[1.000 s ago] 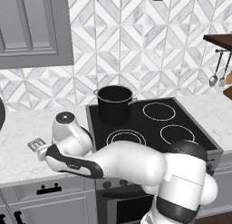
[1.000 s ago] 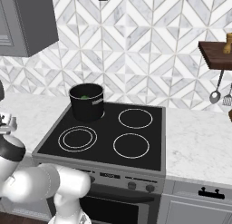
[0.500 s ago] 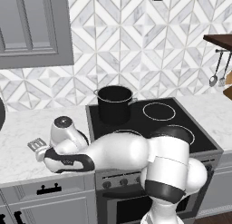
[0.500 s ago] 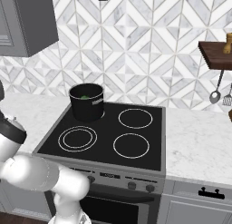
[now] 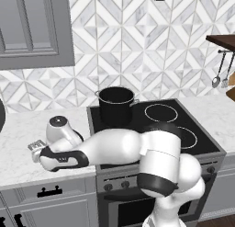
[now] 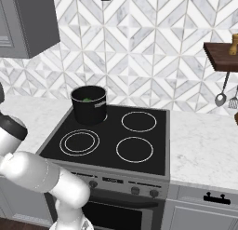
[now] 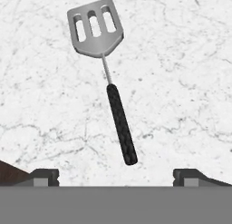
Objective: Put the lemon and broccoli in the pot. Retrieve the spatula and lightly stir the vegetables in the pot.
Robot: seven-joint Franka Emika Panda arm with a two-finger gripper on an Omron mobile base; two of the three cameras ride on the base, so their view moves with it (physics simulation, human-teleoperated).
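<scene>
While the arm is swung far out over the white marble counter (image 5: 18,161) at the left of the stove, the gripper (image 7: 116,174) is seen in the hand view with its two dark fingertips (image 7: 44,175) set wide apart and nothing held between them. Just past those tips the spatula (image 7: 105,69) is laid flat on the marble, its slotted silver blade at the far end and its black handle pointed back toward the gap between the tips, slightly off to one side; no contact with either finger is shown. From the left base view, only a grey corner of the spatula's blade (image 5: 36,144) can be made out beside the wrist, the rest being covered by the arm, and the gripper itself is hidden under the hand. Further right, the pot (image 5: 114,104) is stood on the rear left burner of the black cooktop (image 5: 202,141). In the right base view a patch of green, taken to be the broccoli (image 6: 86,99), is glimpsed inside the pot's rim; the lemon cannot be made out there. At the far right, metal utensils (image 6: 221,97) are hung under a wooden shelf (image 6: 221,52), partly cut off by the frame edge.
</scene>
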